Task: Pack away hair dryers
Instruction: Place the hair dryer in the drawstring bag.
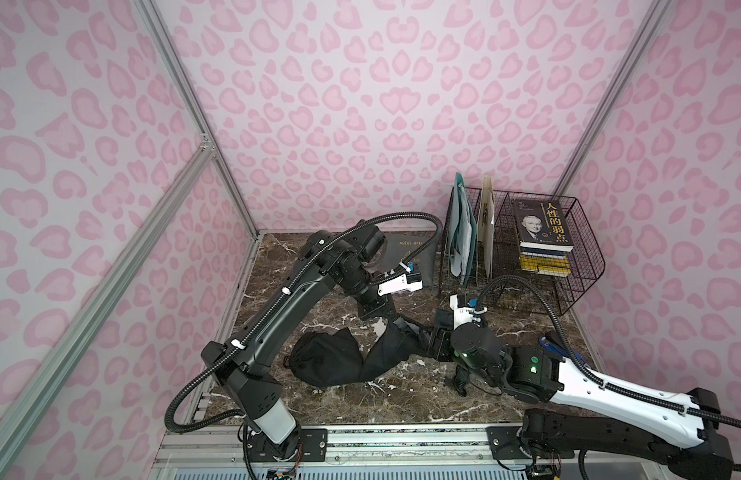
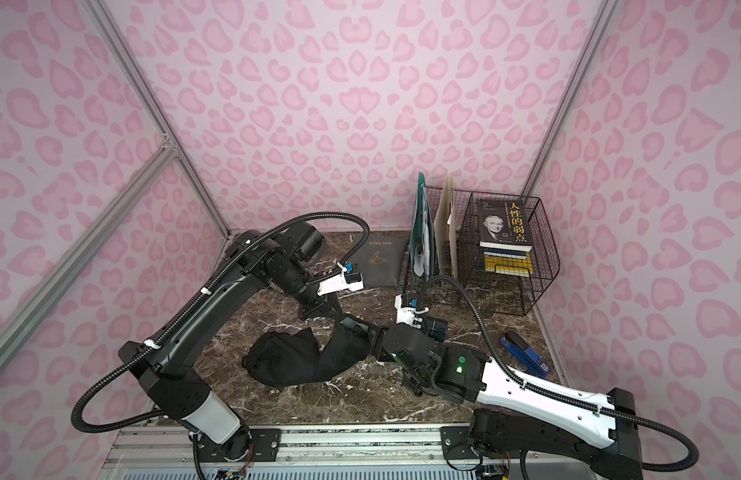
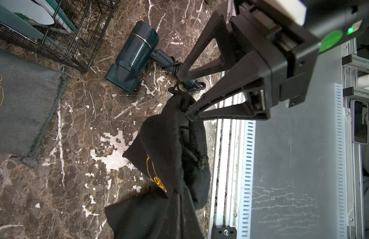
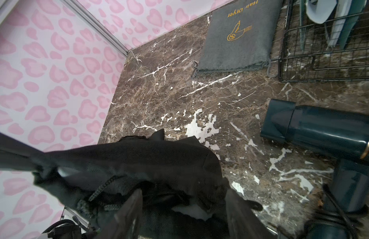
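The one hair dryer [image 3: 134,55] you can see is dark teal with a thin copper band round the barrel. It lies on its side on the brown marble worktop [image 4: 158,93], just off the front corner of the wire rack [image 3: 61,41], with its black cord [image 3: 173,66] bundled at the handle. In both top views it is almost wholly hidden under the right arm.

Just beside it, the black pouch [image 1: 331,361] slumps on the worktop with its mouth held up off the marble. Your right pincer [image 3: 183,96] stands part open at that mouth. One finger [image 3: 241,82] noses into the opening and the other sits outside. The gathered rim and drawstring knot lie between them, and the jaws are not clamped on anything.

Your left pincer [image 1: 381,313] is closed, with the pouch's edge pinched in it. A grey pouch [image 4: 237,37] with gold "Hair Dryer" print lies flat near the back wall, apart from both.
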Available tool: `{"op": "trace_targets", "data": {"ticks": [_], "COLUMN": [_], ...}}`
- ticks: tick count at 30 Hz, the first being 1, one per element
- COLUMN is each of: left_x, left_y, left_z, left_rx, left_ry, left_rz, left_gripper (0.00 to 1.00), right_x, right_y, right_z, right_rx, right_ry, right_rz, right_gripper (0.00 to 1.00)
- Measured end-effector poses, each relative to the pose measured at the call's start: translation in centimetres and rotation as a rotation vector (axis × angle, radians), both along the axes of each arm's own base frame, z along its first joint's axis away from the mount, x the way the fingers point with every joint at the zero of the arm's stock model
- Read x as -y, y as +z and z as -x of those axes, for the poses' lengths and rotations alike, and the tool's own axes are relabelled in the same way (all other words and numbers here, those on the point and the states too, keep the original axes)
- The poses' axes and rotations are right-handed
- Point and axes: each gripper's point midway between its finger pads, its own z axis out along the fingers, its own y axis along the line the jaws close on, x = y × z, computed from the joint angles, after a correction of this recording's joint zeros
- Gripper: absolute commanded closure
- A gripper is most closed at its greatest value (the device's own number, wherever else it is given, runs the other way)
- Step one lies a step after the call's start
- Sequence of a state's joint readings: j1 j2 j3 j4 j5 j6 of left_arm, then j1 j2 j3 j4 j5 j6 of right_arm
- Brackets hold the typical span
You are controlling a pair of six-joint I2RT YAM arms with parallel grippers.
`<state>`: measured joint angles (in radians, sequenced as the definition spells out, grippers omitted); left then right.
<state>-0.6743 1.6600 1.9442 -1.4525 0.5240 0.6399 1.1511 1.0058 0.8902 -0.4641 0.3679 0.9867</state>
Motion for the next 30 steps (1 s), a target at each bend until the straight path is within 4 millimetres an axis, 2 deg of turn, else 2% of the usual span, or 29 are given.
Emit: {"op": "trace_targets", "data": {"ticks": [7, 19, 25, 30], "left_x": [0.4, 0.0, 0.7, 1.4], "left_y": [0.1, 0.7, 0.8, 0.9], "left_z": [-0.3, 1.1, 0.1, -0.9], "left_rx": [0.005, -0.01, 0.031, 0.058], "left_ry": [-0.033, -0.154, -0.198, -0.216], "left_rz": [-0.001, -0.003, 0.012, 0.021], "left_gripper": [0.98, 0.98, 0.98, 0.98], "right_x": [-0.2, 1.2, 0.3, -0.7], "right_y": [-0.5, -0.1, 1.2, 0.9], "right_z": [-0.3, -3.2, -3.2, -2.5], "right_rx": [0.016, 0.049, 0.078, 0.068], "right_ry": [0.013, 0.03, 0.147, 0.242], "right_rz": [0.049, 0.099, 0.106, 0.122], "right_gripper": [0.35, 0.34, 0.35, 0.37]}}
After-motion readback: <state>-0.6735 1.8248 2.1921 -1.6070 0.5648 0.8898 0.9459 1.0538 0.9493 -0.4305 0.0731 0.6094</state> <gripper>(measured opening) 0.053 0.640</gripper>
